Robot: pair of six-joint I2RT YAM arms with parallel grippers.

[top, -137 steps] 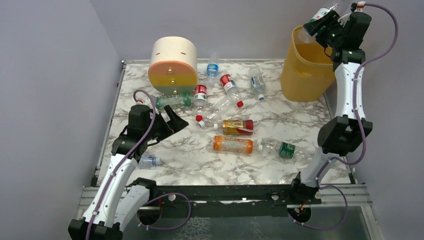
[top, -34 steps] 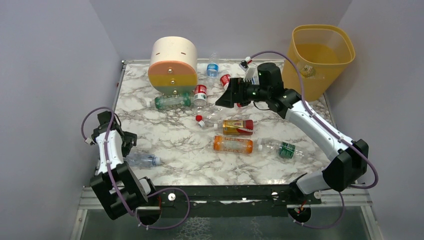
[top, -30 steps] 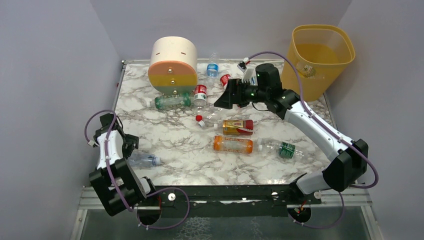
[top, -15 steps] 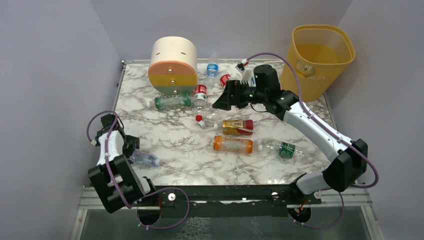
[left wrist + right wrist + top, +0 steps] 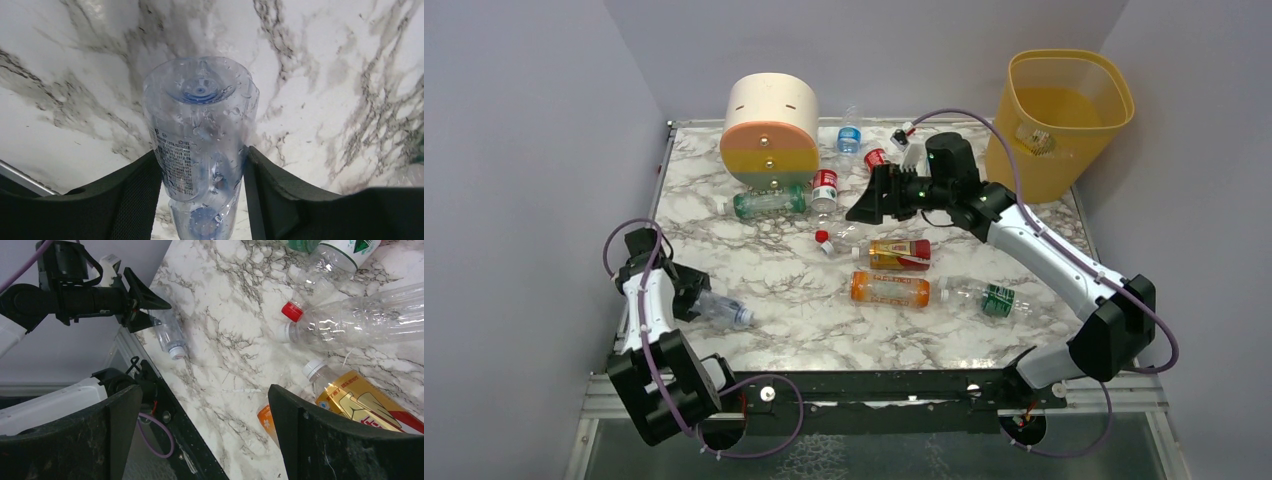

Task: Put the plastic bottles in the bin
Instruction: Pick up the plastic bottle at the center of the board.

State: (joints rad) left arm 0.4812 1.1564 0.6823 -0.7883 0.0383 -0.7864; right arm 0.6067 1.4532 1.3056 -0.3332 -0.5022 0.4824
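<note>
Marble tabletop point(image 5: 764, 270), lower left: the left gripper point(image 5: 696, 302), wide a second ago, now clamps a clear bottle point(image 5: 724, 311), ready to lift, while the right gripper point(image 5: 864, 205) hangs spread over scattered bottles point(image 5: 887, 289), the yellow bin point(image 5: 1024, 170) waiting upper right.

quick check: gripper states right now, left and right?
Left gripper: closed on a clear bottle.
Right gripper: open, holding nothing.

The left gripper point(image 5: 202, 152) is clasping a clear bottle point(image 5: 200, 115) by its sides — cap pointing out over the marble table point(image 5: 330, 75).
</note>
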